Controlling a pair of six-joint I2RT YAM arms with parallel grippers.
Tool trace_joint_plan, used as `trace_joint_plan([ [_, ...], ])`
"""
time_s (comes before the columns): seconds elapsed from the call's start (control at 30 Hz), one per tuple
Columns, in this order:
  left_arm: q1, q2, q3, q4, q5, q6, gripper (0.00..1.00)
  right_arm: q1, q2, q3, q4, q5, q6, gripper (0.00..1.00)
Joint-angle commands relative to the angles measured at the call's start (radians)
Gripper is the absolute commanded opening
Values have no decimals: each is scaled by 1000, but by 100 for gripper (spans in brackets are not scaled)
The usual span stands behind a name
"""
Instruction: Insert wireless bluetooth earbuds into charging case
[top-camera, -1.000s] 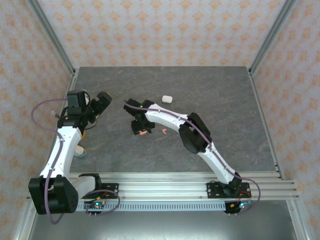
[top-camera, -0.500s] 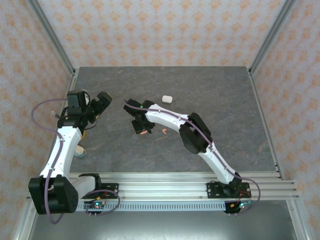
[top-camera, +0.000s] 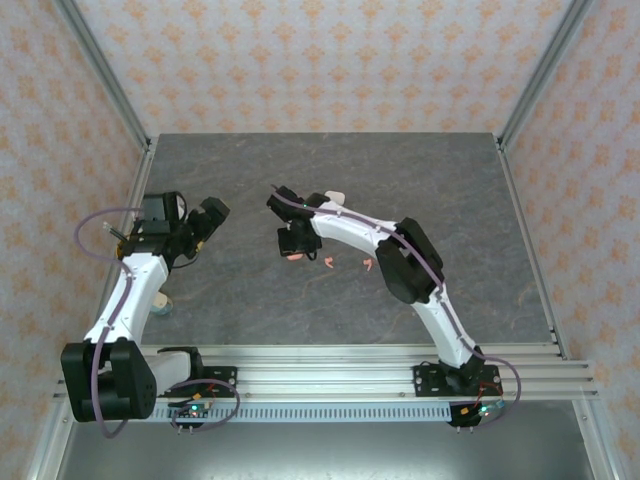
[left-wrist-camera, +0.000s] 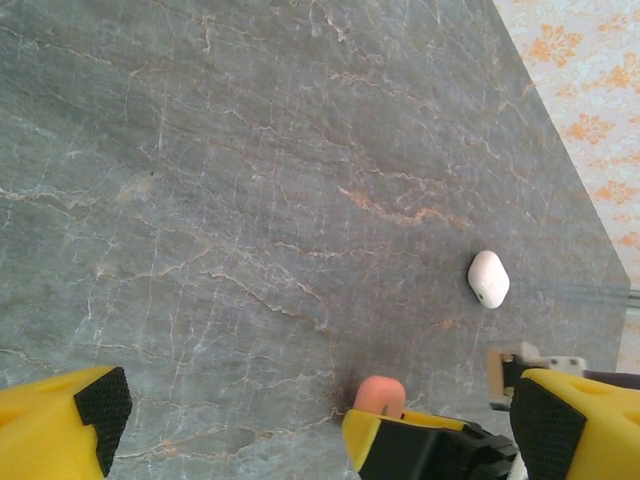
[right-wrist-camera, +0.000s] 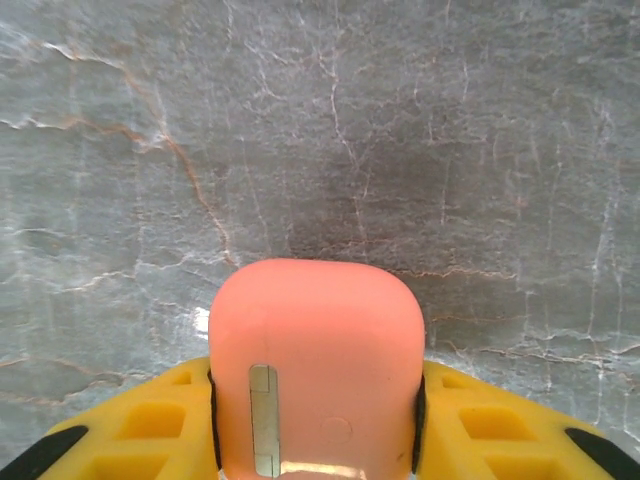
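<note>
Top view: right gripper (top-camera: 295, 240) sits approx. mid-surface (top-camera: 450, 180), clamped on coral case (top-camera: 294, 256). First coral earbud (top-camera: 328, 262) and second coral earbud (top-camera: 367, 264) lie loose at its 4 o'clock, apart from each other. White case (top-camera: 335, 197) is at its 1 o'clock, partly behind the arm. Left gripper (top-camera: 205, 222) is at 9 o'clock.

Left wrist: I see left gripper (left-wrist-camera: 315, 415) spread wide, nothing btw the fingers. White case (left-wrist-camera: 488, 278) is at 3 o'clock and coral case (left-wrist-camera: 380, 394) at 6.

Right wrist: coral case (right-wrist-camera: 315, 370) is pinched btw yellow fingers (right-wrist-camera: 140, 430), w/ bare surface (right-wrist-camera: 320, 120) at 12.
</note>
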Motion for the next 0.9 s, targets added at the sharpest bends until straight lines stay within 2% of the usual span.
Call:
trace_joint_plan([
  [0.0, 0, 19, -40, 47, 39, -40, 100, -24, -95, -74, 133, -85, 65, 36],
  [0.13, -18, 45, -60, 106, 76, -182, 100, -57, -169, -190, 285, -161, 70, 36],
  [0.47, -126, 140, 32, 94, 68, -592, 100, -128, -322, -411, 633, -409, 7, 35],
  [0.67, -174, 150, 28, 133, 23, -803, 100, -145, -357, -436, 688, -459, -29, 35],
  [0.87, -231, 189, 70, 159, 1, -881, 100, -146, -357, -434, 730, -467, -25, 35],
])
